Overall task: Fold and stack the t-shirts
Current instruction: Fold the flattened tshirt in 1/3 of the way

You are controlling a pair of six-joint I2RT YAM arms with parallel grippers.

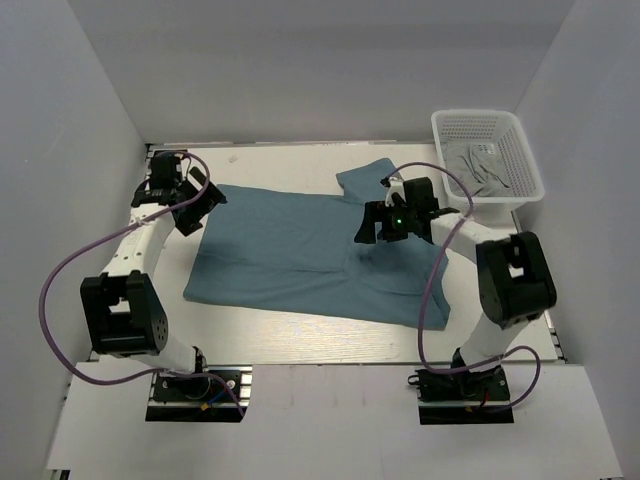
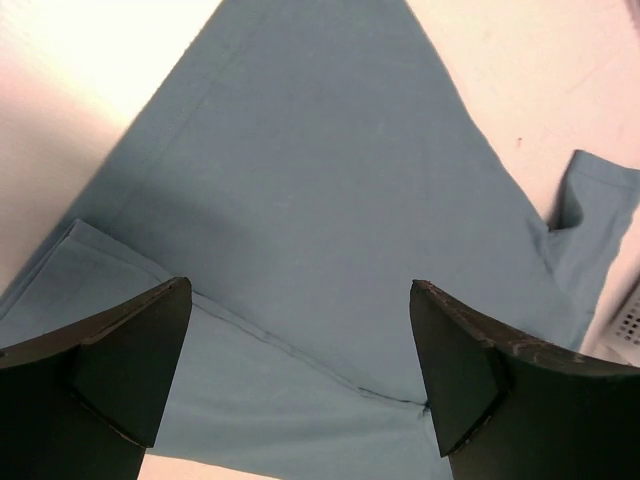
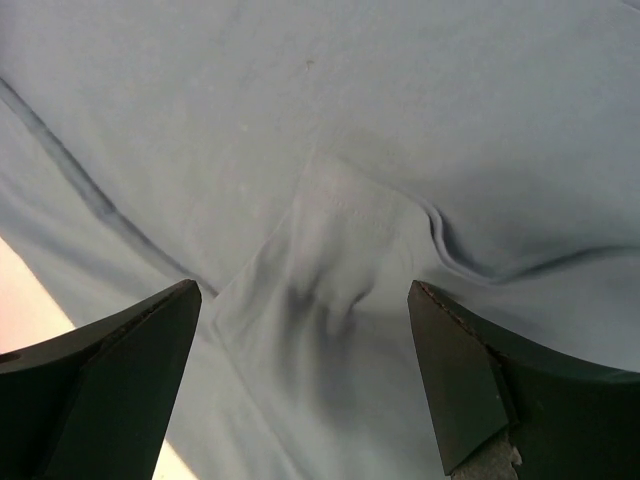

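Above the spread teal t-shirt [image 1: 290, 255], the left gripper [image 1: 203, 207] and right gripper [image 1: 376, 228] gape open; each should pinch both cloth layers before folding.

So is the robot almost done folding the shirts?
Not nearly. Done: the t-shirt lies spread on the table. In hand: nothing gripped; the left gripper and right gripper hover open over it. Left: the folds and the stacking. A grey item sits in the basket.
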